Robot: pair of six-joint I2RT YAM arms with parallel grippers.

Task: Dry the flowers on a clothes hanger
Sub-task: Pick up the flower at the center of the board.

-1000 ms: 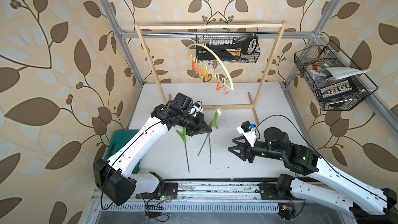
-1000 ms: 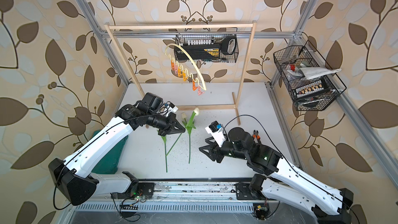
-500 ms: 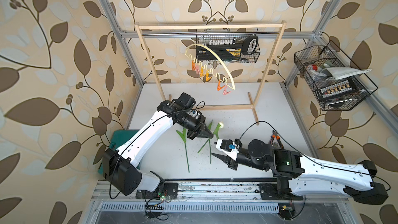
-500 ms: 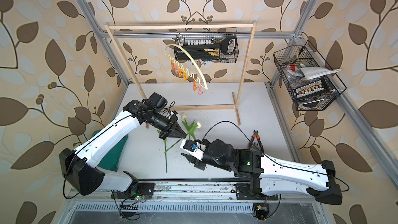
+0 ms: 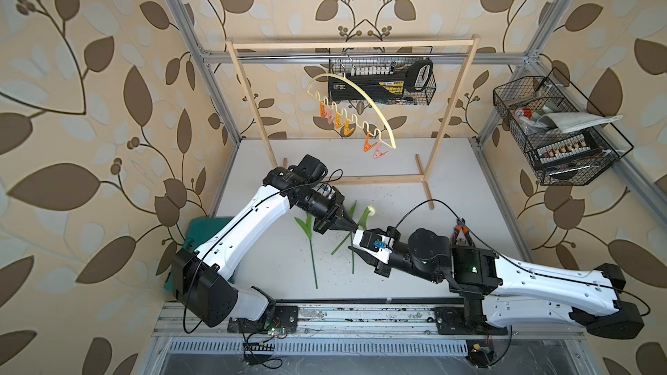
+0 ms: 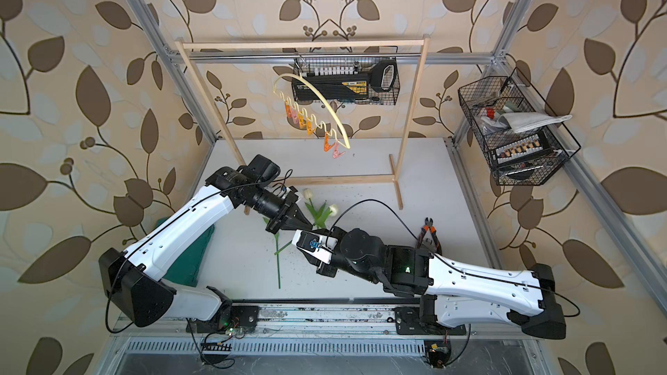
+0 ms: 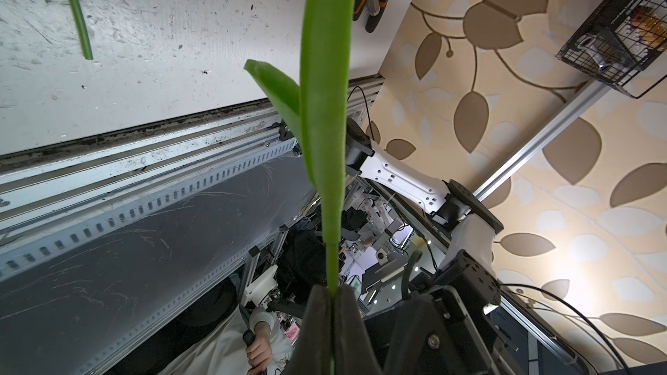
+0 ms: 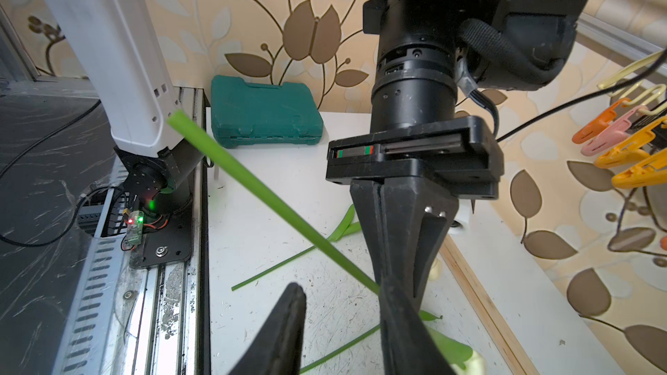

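Above the scuffed counter, handover: left hand pinches 1 tulip stem; right hand, jaws apart, should clamp next.

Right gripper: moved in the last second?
Yes. The right gripper has moved away from the wooden rack's foot, toward the left gripper and its held tulip.

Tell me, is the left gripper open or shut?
Shut: the left gripper has its dark fingers pressed together in its wrist view, pinching a thin green tulip stem between them.
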